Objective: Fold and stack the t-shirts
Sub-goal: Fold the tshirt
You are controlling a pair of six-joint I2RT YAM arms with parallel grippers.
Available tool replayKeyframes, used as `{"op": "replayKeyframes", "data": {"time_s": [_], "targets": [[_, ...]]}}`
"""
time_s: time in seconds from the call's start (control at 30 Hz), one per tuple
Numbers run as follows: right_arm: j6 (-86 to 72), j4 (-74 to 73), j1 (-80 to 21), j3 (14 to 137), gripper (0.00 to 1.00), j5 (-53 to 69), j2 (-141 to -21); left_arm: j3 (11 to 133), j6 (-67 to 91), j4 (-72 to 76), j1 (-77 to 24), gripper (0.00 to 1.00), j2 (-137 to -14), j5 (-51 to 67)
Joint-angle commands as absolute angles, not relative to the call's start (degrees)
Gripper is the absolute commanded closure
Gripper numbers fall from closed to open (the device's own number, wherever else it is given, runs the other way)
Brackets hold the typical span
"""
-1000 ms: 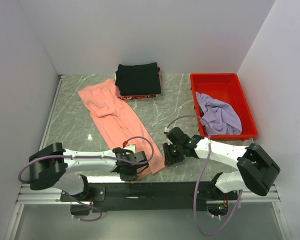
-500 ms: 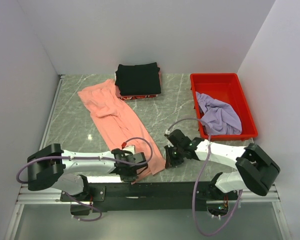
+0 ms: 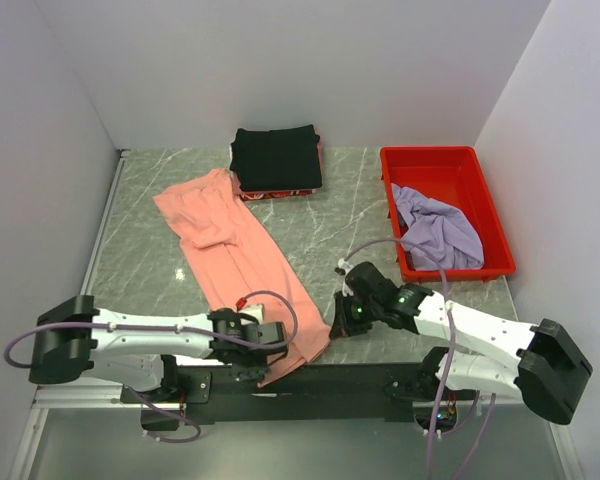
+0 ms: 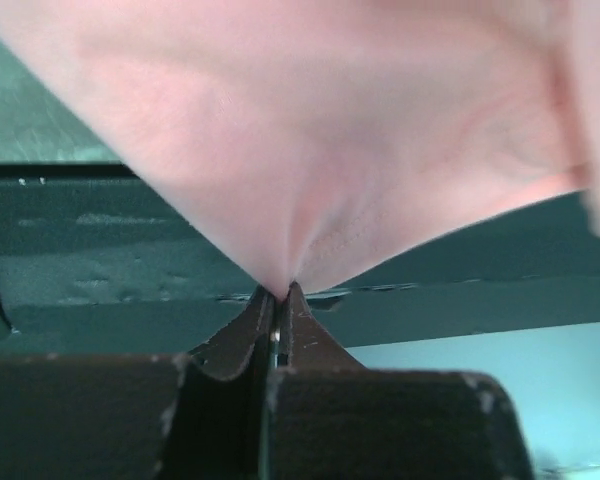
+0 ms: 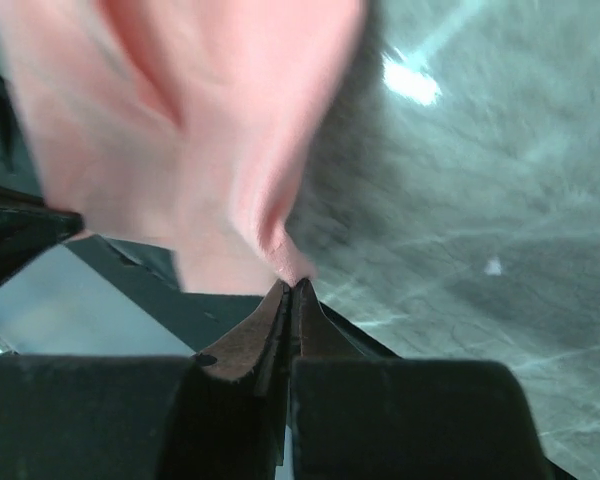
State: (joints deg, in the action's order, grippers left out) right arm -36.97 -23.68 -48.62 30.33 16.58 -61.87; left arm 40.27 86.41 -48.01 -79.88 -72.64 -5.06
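"How far had it got when you looked?"

"Not far, I'd say. On the left, the left gripper was pinched shut on the near hem of the salmon-pink t-shirt. That shirt lay unfolded in a long slant across the table, its far end up near the back left and its near corner hanging over the front edge. Behind it, at the back middle, the black t-shirt sat as a neat folded rectangle, so that one looked finished."

"And the right side?"

"The right gripper was clamped on the same hem at its other corner. Further right, the lavender t-shirt was crumpled in the red tray, untouched. So I judged a few done, one barely started and one waiting, with the stacking already begun."

"Anything different from a second before?"

"Yes. Back then both grippers were partly open at that hem; by this moment they had closed on it. Both arms had drawn back towards their bases. The pink shirt had come with them, its near edge dragged past the table's front and its far end slid a little nearer. The black and lavender shirts hadn't moved."
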Motion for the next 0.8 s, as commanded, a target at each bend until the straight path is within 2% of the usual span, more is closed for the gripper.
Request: {"op": "replayKeyframes", "data": {"time_s": [0.0, 0.3, 0.57, 0.77], "targets": [[-34.55, -23.47, -48.78, 37.43, 1.0, 15.2, -63.18, 42.71, 87.98, -49.22, -76.05, 0.99, -68.48, -8.25], [-29.45, -22.42, -48.08, 53.69, 1.0, 9.23, -75.21, 42.63, 79.28, -44.57, -58.56, 0.99, -58.55, -13.18], [-26.9, -24.34, -47.2, 70.39, 1.0, 3.96, -86.74, 43.77, 75.15, -45.53, -45.99, 0.99, -56.52, -18.18], [-24.17, -27.24, -46.41, 83.04, 1.0, 1.93, -98.77, 43.5, 68.38, -39.99, -35.01, 0.99, -57.91, -15.82]]}}
